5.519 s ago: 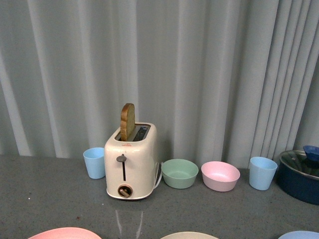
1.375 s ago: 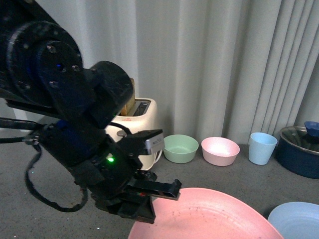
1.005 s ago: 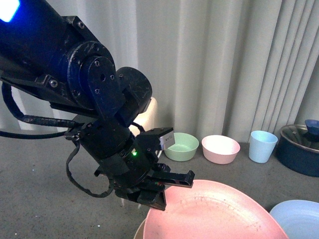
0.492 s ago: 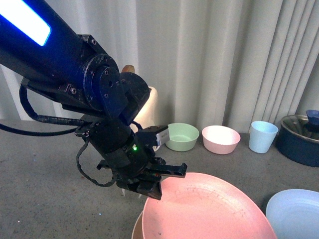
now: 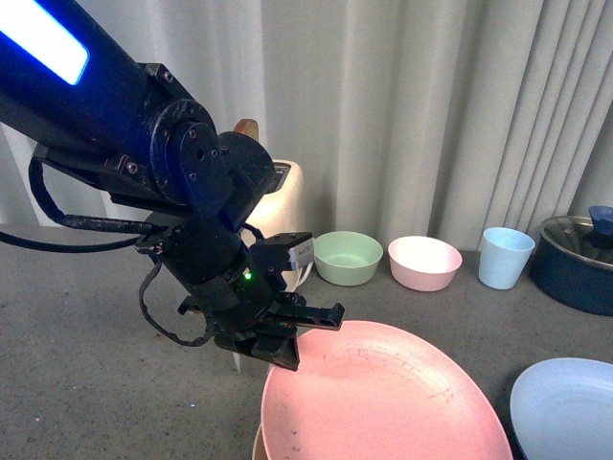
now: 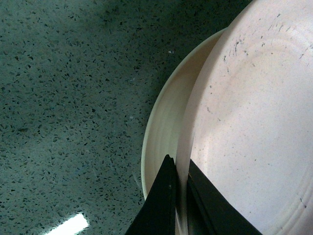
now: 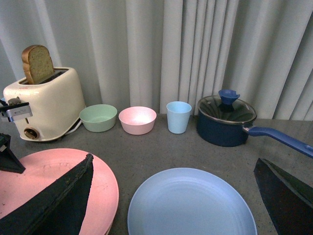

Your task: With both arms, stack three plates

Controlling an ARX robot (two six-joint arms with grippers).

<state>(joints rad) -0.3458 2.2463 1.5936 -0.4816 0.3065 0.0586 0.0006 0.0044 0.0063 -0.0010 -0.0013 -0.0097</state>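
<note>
The left gripper [image 5: 287,337], low and left of centre in the front view, has its jaws clamped on the rim of the pink plate [image 5: 383,402], one finger above the edge and one below. That pinch makes sense: the plate is far too wide to span, so the thin rim is the only part the jaws can take. The pink plate fills the lower middle of the frame.

Under it, only a sliver of the cream plate [image 5: 257,447] shows at the bottom edge. The left wrist view shows more. The cream plate [image 6: 164,127] lies flat on the grey table [image 6: 58,98], and the pink plate [image 6: 254,122] sits over most of it but is shifted to one side. I judge the placing to be nearly done but not yet centred. Whether the two plates touch cannot be told.

In its own wrist view, the right gripper [image 7: 173,164] has its jaws spread wide with nothing between them. It hangs above the blue plate [image 7: 190,203], which lies on the table at the lower right of the front view, just beside the pink one. That looks like a ready position for taking the blue plate once the left arm lets go.

The toaster [image 5: 292,192], bowls, cup and pot line the curtain at the back, well apart from the stack
</note>
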